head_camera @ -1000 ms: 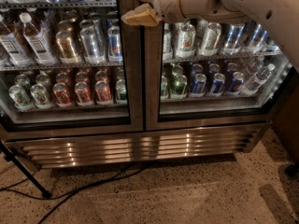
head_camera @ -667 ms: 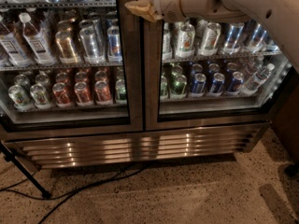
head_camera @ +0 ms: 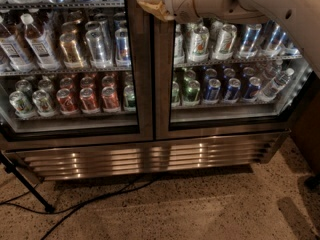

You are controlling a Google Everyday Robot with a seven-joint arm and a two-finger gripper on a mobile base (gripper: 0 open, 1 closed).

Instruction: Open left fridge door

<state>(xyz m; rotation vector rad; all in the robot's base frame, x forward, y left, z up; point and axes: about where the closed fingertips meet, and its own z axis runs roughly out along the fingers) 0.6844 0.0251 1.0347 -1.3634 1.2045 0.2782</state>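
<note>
The fridge fills the upper view, with a louvred steel grille (head_camera: 150, 156) at its base. The left fridge door (head_camera: 142, 84) is shut; through its glass I see wire shelves of bottles and red, silver and brown cans. The twin right door (head_camera: 163, 84) is also shut, with blue and silver cans behind it. My gripper (head_camera: 153, 2), tan at its tip, is at the top edge of the view, in front of the two steel frames where the doors meet. The white arm (head_camera: 260, 1) reaches in from the upper right. No bar handle shows clearly.
A black tripod leg (head_camera: 31, 194) stands on the speckled floor at the lower left. A black cable (head_camera: 95, 200) runs across the floor in front of the grille. A dark cabinet side (head_camera: 307, 129) stands right of the fridge.
The gripper has stayed in front of the doors' middle frames, and sits partly cut off by the top edge. The doors have not moved.
</note>
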